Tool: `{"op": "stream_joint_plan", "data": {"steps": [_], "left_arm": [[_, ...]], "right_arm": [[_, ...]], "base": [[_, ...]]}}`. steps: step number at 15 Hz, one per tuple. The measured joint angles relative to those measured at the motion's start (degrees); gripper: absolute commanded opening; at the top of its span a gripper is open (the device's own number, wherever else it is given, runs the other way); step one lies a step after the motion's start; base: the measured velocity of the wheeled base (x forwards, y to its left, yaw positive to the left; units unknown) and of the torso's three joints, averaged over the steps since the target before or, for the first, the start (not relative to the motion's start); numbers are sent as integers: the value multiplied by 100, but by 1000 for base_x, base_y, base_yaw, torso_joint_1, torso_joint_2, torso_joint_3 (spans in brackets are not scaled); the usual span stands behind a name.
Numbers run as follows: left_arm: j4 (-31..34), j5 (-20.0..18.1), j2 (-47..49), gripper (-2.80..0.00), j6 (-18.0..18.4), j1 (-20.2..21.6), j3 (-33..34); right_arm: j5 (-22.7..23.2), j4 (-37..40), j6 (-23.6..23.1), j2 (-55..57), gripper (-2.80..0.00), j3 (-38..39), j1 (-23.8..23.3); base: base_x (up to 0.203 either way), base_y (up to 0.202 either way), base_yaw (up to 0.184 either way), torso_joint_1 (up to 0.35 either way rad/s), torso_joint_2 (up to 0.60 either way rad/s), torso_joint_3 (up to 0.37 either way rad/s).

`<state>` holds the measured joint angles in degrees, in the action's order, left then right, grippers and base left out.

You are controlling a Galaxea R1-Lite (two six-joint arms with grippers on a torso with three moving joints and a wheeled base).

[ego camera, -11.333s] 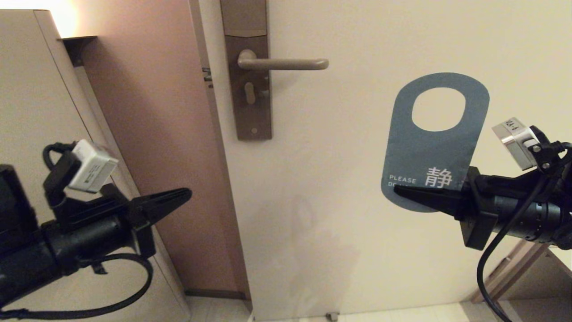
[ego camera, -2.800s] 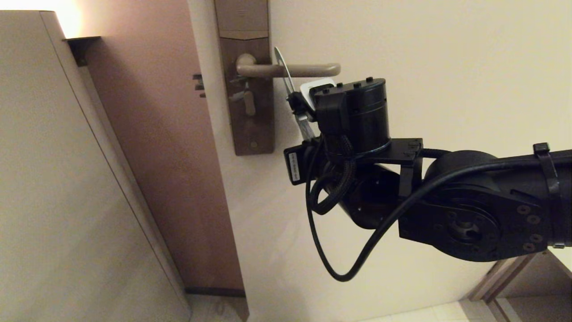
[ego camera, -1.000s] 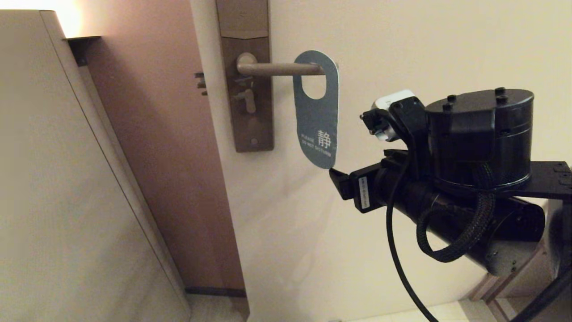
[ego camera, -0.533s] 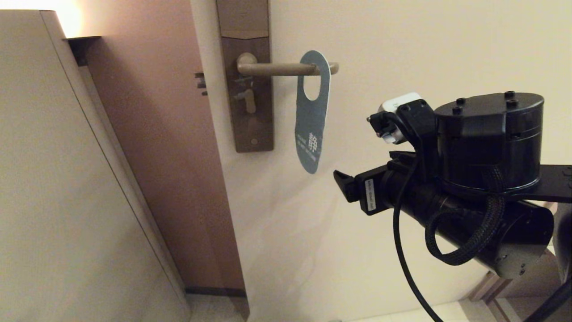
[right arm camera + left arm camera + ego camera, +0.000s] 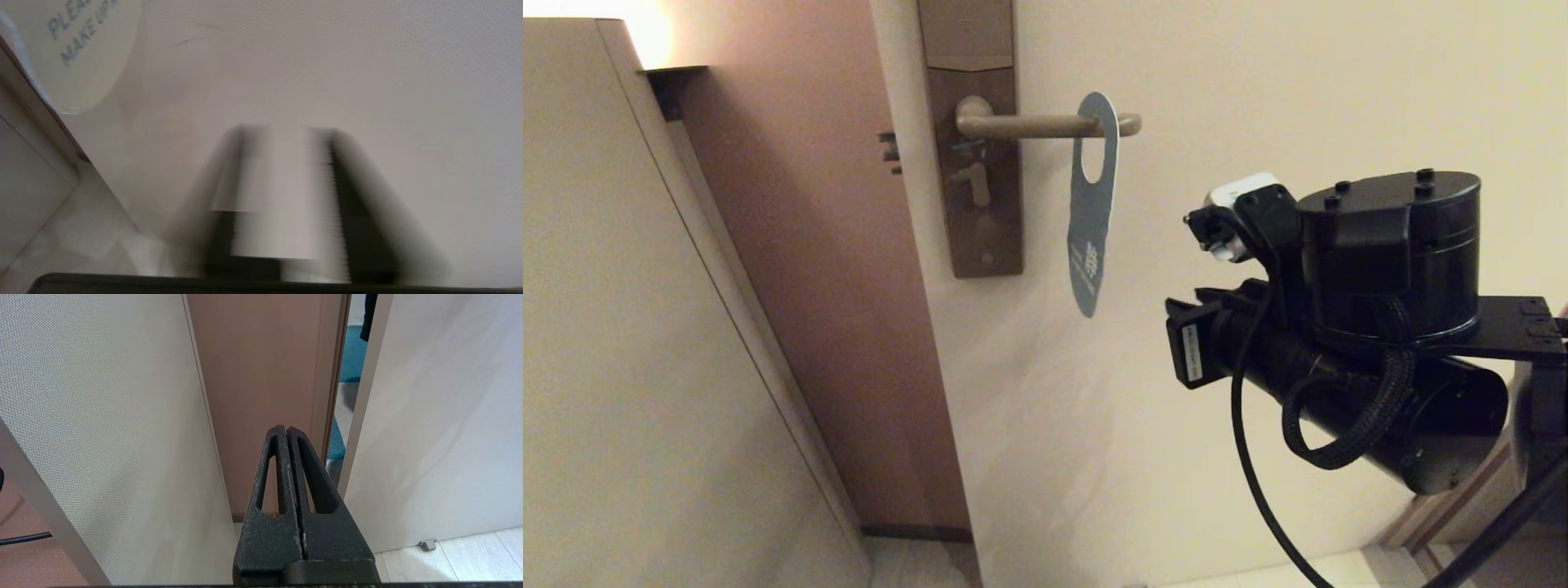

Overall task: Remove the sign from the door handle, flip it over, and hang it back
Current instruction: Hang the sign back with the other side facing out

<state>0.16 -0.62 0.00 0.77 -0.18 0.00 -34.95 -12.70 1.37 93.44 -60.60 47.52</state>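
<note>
The sign (image 5: pixel 1092 220) hangs free on the door handle (image 5: pixel 1029 126) near the lever's rounded end. It is turned almost edge-on to me, its teal-blue face showing in the head view. In the right wrist view its off-white end (image 5: pixel 81 53) reads "PLEASE MAKE UP". My right gripper (image 5: pixel 286 134) sits below and to the right of the sign, apart from it and holding nothing. My left gripper (image 5: pixel 286 428) is shut and empty, low by the door's edge and outside the head view.
The handle sits on a tall brown backplate (image 5: pixel 976 188) on the pale door (image 5: pixel 1258 82). The door stands ajar, with teal carpet (image 5: pixel 351 355) showing through the gap. A textured pale panel (image 5: pixel 645 327) stands at the left. A door stop (image 5: pixel 427 544) is on the floor.
The sign has swung on the handle from facing me to nearly edge-on. My right gripper is now closing, away from it.
</note>
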Motion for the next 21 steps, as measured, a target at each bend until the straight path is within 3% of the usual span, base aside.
{"op": "stream_joint_plan", "data": {"steps": [8,12,21], "left_arm": [[0,0,0,-280,2,0,0],[0,0,0,-280,1,0,0],[0,0,0,-280,2,0,0]], "right_arm": [[-16,-103,-42,578,-280,-948,5],[-5,-818,-561,967,-280,-1244,18],[8,-818,-693,1433,-280,-1672,140]], "base": [[0,0,0,0,0,0],[0,0,0,0,0,0],[0,0,0,0,0,0]]}}
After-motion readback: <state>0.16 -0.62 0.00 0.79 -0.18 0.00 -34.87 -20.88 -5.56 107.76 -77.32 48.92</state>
